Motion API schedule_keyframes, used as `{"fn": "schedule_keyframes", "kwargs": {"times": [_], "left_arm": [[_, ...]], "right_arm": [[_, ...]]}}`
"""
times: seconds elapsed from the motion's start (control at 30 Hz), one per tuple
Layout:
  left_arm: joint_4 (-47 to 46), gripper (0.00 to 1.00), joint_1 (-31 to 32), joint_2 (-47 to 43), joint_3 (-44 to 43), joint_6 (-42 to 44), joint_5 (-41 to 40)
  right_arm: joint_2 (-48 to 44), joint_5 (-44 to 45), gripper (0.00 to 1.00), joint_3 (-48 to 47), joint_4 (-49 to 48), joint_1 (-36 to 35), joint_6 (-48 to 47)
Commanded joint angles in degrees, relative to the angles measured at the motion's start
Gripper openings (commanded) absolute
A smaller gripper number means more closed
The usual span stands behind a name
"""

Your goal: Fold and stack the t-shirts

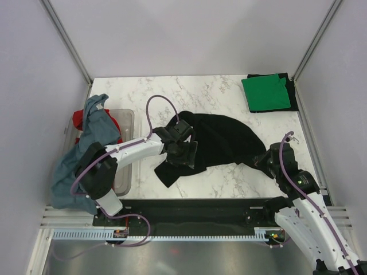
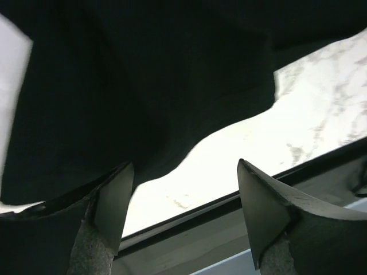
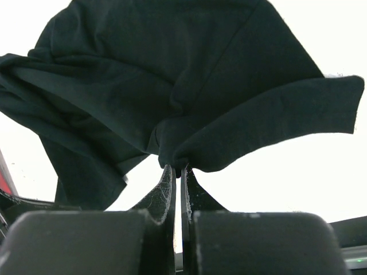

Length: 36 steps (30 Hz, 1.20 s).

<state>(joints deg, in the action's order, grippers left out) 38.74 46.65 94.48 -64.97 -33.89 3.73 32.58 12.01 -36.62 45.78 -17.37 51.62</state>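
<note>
Flattening seems the step in hand: the crumpled black cotton t-shirt lies central on the bench, the right end effector pinching its hem toward the right edge, the left end effector spread above its near-left flap, probably its next grip.

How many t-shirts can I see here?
4: a black one mid-table, a green one folded at the far right corner, a grey-blue one draped over the bin, a red one under it. Dark cloth under the green may be another.
</note>
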Motion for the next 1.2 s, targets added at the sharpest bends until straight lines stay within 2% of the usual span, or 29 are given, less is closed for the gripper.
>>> {"fn": "schedule_keyframes", "kwargs": {"times": [0.0, 0.13, 0.43, 0.53, 0.57, 0.6, 0.67, 0.77, 0.83, 0.9, 0.93, 0.97, 1.0, 1.03, 1.07, 1.13, 1.17], "left_arm": [[-10.79, 0.81, 0.54, 1.05, -0.68, -3.73, 5.59], [-12.46, 0.81, 0.63, 4.30, -2.70, -5.48, 5.76], [-11.77, 0.74, 0.90, 12.75, -8.50, -7.95, 3.84], [-3.79, 0.75, 0.72, 10.73, -12.01, -4.89, -3.26], [-0.72, 0.75, 0.46, 9.86, -15.33, -4.17, -9.99], [4.88, 0.76, 0.28, 7.59, -17.02, -2.51, -12.84], [9.14, 0.77, -0.24, 4.68, -21.76, -1.10, -20.46], [14.77, 0.77, -0.60, -0.95, -30.37, 2.33, -25.16], [16.62, 0.77, -0.60, -5.34, -37.20, 6.19, -24.21], [16.02, 0.78, -0.60, -9.38, -40.22, 11.53, -19.83], [13.67, 0.82, -0.60, -13.84, -41.28, 13.74, -17.81], [11.90, 0.88, -0.60, -16.75, -41.03, 15.85, -14.83], [10.06, 0.99, -0.60, -22.00, -40.07, 19.87, -14.45], [7.86, 1.00, -0.77, -25.19, -36.67, 22.09, -14.62], [2.53, 1.00, -1.04, -27.83, -34.20, 24.11, -16.97], [-2.42, 1.00, -1.04, -33.27, -27.36, 28.96, -21.81], [-5.05, 1.00, -1.04, -38.00, -25.84, 29.14, -26.79]], "right_arm": [[-0.32, -1.11, 0.00, 1.11, -2.62, 0.23, -0.64], [0.12, -1.73, 0.00, 2.17, -3.68, 0.23, -0.73], [1.26, -1.64, 0.00, 4.19, -5.44, 0.23, -0.99], [1.35, -1.90, 0.00, 4.19, -5.44, 0.23, -1.51], [1.17, -1.73, 0.00, 4.02, -5.18, 0.31, -1.78], [1.26, -1.29, 0.00, 3.58, -4.83, 0.23, -1.96], [1.17, -1.11, 0.00, 3.40, -4.73, 0.31, -2.22], [1.70, -1.37, 0.00, 3.49, -5.35, 0.31, -2.22], [1.96, -1.73, 0.00, 3.49, -5.79, 0.31, -2.22], [1.88, -1.90, 0.00, 3.22, -5.70, 0.23, -2.13], [1.44, -1.99, 0.00, 3.22, -5.79, 0.23, -2.05], [1.09, -1.99, 0.00, 3.22, -5.79, 0.23, -1.78], [0.91, -2.16, 0.00, 3.22, -5.79, 0.23, -1.69], [0.39, -2.25, 0.00, 3.31, -5.79, 0.23, -1.52], [0.12, -2.52, 0.00, 3.48, -5.88, 0.23, -1.26], [-0.41, -4.01, 0.00, 3.84, -6.49, 0.31, -0.73], [-0.58, -4.45, 0.00, 3.93, -6.58, 0.23, -0.73]]}}
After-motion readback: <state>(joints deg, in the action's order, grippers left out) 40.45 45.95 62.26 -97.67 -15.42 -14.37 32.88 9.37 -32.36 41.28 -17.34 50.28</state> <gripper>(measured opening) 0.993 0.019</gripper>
